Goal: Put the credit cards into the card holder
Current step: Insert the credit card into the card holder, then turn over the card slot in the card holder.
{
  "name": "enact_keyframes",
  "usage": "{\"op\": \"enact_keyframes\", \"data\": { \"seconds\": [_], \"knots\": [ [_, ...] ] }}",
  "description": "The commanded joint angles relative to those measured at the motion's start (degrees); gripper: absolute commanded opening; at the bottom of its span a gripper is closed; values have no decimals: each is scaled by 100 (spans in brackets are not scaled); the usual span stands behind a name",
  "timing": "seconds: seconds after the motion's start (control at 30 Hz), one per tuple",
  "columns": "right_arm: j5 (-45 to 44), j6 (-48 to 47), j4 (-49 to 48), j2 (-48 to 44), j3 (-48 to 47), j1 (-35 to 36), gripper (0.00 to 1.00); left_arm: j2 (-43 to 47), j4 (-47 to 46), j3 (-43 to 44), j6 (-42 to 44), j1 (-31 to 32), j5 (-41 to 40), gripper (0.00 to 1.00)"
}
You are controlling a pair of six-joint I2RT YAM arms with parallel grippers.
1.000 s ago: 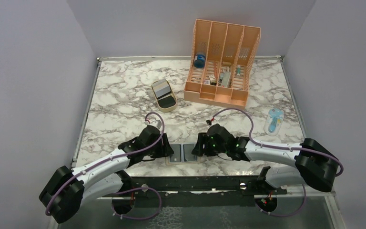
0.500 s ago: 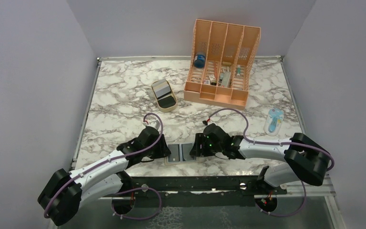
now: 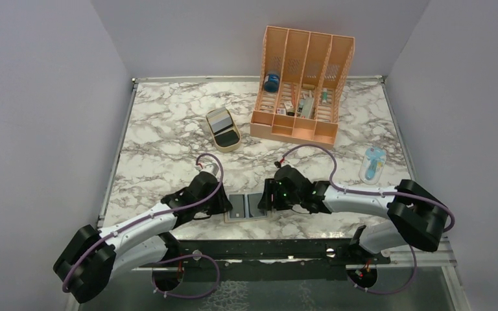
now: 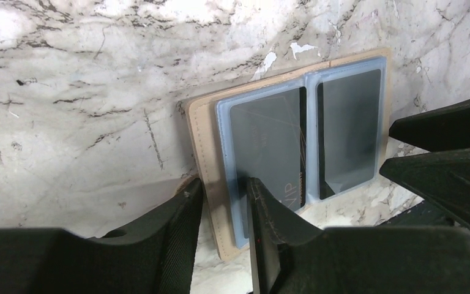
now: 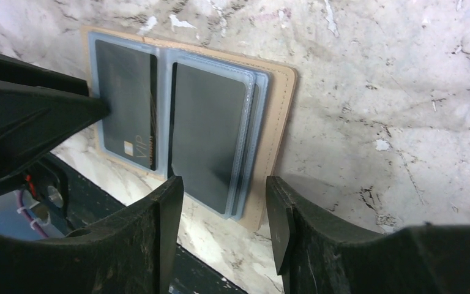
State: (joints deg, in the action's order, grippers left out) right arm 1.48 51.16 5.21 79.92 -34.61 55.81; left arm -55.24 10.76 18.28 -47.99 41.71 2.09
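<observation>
The tan card holder lies open and flat near the table's front edge, between both arms. Two dark credit cards sit in its light-blue pockets: one marked VIP and a plain one. My left gripper straddles the holder's left edge, one finger against the tan border and the other finger over the VIP card's pocket, with a narrow gap between them. My right gripper stands open around the holder's right edge.
A tan oval tray holding a grey and a dark card sits mid-table. The orange slotted organizer stands at the back. A blue-and-white item lies at the right. The black front rail runs just in front of the holder.
My left gripper's jaws have narrowed around the holder's left edge. The right arm has shifted slightly left toward the holder. The holder has stayed in place.
</observation>
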Motion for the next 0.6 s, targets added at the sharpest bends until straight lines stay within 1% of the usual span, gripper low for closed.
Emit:
{"op": "enact_keyframes", "data": {
  "seconds": [0.0, 0.13, 0.27, 0.43, 0.57],
  "knots": [
    [-177, 39, 114, 150, -246, 26, 54, -127, -286, -153, 2, 12, 169, 33],
    [-493, 5, 538, 59, -395, 22, 56, -110, -359, -164, -32, 17, 230, 29],
    [-645, -10, 663, -147, -371, 22, 56, -104, -555, -206, -124, 17, 363, 22],
    [-762, -37, 713, -166, -349, 26, 57, -145, -697, -229, -176, 23, 426, 16],
    [-1018, -55, 1051, -143, -495, 25, 58, -210, -740, -223, -176, 23, 453, 9]
  ]
}}
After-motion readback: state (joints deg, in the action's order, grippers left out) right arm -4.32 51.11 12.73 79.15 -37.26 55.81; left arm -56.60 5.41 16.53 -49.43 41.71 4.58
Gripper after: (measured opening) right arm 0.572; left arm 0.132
